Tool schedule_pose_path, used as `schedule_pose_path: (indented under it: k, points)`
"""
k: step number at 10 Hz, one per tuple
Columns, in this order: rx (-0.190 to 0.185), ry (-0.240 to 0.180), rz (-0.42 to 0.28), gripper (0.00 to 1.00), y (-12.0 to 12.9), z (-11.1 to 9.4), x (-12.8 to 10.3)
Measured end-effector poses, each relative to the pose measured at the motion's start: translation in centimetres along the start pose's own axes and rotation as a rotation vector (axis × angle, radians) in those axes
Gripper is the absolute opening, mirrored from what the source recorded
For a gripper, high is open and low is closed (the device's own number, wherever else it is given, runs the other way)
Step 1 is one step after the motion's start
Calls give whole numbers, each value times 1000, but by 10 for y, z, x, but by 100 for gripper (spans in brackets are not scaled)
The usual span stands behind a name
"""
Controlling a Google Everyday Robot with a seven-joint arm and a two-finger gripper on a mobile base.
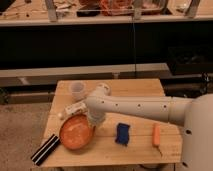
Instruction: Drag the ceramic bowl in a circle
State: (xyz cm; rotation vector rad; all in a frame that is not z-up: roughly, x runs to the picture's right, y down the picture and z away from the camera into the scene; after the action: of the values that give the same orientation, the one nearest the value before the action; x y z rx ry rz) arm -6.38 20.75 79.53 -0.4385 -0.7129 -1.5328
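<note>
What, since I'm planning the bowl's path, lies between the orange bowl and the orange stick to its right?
A blue pad lies between bowl and stick, shown in the camera view. The gripper sits at the bowl's right rim.

Wooden table (137, 91), seen from the front, with the items lying on its top. Front left: the ceramic bowl (76, 132), orange with a speckled paler inside, near the front edge. The pincer (94, 122) comes down at the bowl's right rim; whether they touch cannot be made out. Rear left: a translucent white cup (77, 91), upright. Between cup and bowl: a small white object (74, 108) lying on its side. Front left corner: a black striped bar (46, 149), overhanging the edge. Right of the bowl: a blue object (122, 134). Farther right and apart from it: an orange stick-shaped object (157, 135).
</note>
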Motion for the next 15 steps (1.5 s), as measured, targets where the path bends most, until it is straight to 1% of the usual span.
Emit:
schedule_pose_path:
  k: [2, 3, 4, 6, 8, 10, 11, 12, 15]
  points:
    - [9, 2, 13, 1, 1, 0, 3]
    - [17, 4, 28, 1, 6, -1, 4]
    - [21, 3, 39, 1, 14, -1, 3]
    - [31, 3, 66, 1, 39, -5, 1]
    - [36, 3, 80, 1, 44, -7, -2]
    - [41, 7, 117, 1, 59, -10, -7]
    - [40, 7, 118, 1, 62, -10, -10]
    - [39, 6, 101, 1, 59, -9, -15]
    - [34, 1, 58, 1, 38, -6, -27]
